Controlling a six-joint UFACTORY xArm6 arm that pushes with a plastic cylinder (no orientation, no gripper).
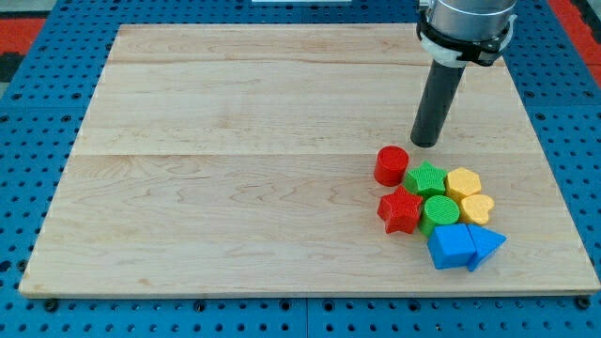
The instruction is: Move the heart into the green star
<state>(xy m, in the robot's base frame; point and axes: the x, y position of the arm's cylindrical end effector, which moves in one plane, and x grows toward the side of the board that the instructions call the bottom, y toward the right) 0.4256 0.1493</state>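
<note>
You have the wooden board [235, 169] bare across the view's left and middle; every block sits bunched at the lower right. Leftmost there, a red cylinder [392, 165] stands over a red star [400, 209]. Just right, my tip [425, 143] rests on the board above the cluster, touching no block, pushing nothing. Next come the green star [427, 178] and green cylinder [439, 213], then a blue cube [452, 246], a yellow hexagon [463, 182], the yellow heart [477, 207] near the green star, and a blue triangle [486, 245].
</note>
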